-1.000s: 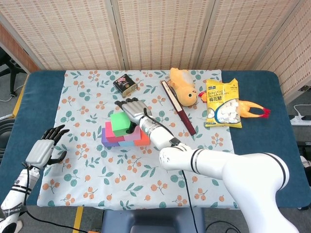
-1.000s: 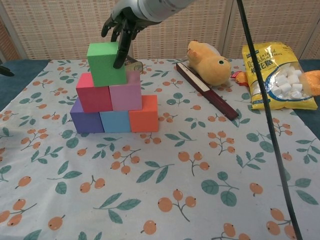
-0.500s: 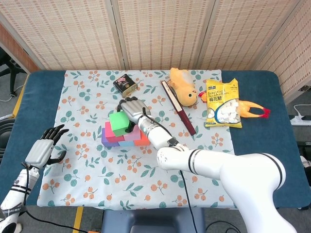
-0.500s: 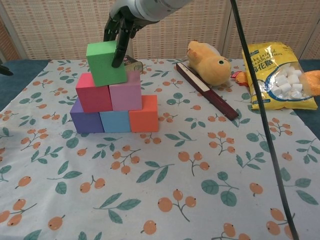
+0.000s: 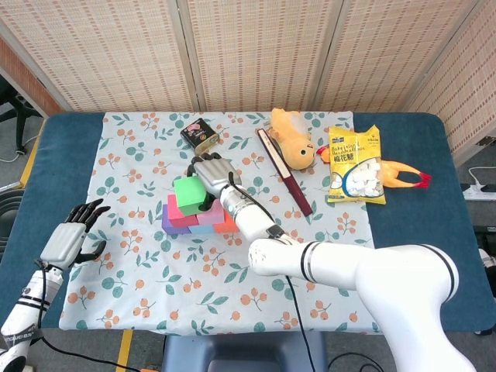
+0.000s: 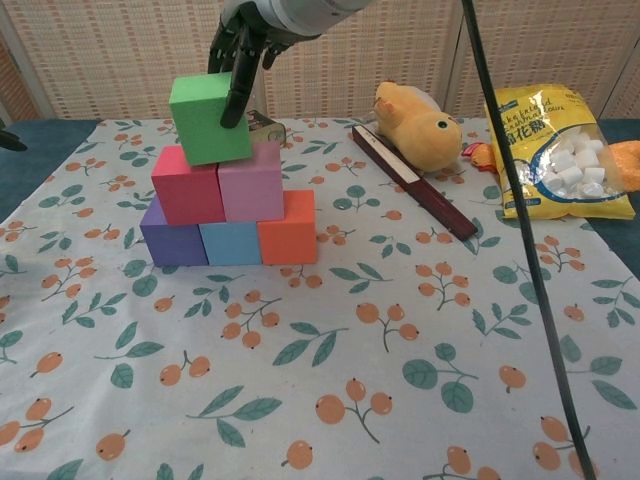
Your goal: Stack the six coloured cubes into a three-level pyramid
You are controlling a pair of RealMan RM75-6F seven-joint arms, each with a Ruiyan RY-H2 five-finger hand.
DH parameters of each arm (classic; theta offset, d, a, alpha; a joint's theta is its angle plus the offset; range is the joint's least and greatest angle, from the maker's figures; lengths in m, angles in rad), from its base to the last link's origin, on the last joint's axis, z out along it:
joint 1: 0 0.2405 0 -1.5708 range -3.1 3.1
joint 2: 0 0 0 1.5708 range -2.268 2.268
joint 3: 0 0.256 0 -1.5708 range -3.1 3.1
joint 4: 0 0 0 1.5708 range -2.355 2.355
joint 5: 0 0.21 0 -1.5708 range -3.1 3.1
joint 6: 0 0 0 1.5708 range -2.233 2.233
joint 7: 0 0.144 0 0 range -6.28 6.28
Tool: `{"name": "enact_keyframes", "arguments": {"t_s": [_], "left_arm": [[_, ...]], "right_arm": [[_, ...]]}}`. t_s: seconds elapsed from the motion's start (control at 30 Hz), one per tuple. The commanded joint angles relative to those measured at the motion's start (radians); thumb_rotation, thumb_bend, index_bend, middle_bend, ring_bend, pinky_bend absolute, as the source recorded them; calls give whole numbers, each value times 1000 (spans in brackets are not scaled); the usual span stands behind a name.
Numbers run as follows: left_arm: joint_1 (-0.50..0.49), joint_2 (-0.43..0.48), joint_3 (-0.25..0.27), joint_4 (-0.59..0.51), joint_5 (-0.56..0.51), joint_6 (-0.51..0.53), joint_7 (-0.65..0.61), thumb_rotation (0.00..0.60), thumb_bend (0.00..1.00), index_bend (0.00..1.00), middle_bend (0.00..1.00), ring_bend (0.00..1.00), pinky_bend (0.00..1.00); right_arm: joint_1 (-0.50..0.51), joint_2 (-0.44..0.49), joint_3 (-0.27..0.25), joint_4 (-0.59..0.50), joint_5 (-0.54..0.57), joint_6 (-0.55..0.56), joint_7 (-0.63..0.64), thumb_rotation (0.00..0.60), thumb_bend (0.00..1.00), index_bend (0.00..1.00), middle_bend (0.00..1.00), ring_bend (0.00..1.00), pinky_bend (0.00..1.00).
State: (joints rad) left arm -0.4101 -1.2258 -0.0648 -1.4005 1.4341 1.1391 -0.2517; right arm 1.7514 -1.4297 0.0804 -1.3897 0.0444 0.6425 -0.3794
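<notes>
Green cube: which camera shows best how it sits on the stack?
The chest view. It shows the green cube side-on, tilted atop the red cube and pink cube, with a finger of the right hand across its near side. The head view looks down on it, so its seating is hidden.

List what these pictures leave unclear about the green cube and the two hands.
- Green cube: far side hidden in chest view by its own body; right hand cut off by top edge.
- Head view: hand covers the grip.
- Left hand: only a fingertip shows in chest view.
</notes>
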Motion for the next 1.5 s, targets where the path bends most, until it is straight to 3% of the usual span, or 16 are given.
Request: {"name": "enact_keyframes", "arguments": {"t_s": [0.03,1.5], "left_arm": [[0,0,0,0,0,0,-1,599,440,129,0,0,0],[4,-17,11,48,23,10,-52,600,438,133,0,0,0]], "right_arm": [[-2,-5,11,-2,12,6,-13,600,63,328,87,0,0],[-46,-59,127,4,107,87,-190,600,63,290,86,0,0]]}}
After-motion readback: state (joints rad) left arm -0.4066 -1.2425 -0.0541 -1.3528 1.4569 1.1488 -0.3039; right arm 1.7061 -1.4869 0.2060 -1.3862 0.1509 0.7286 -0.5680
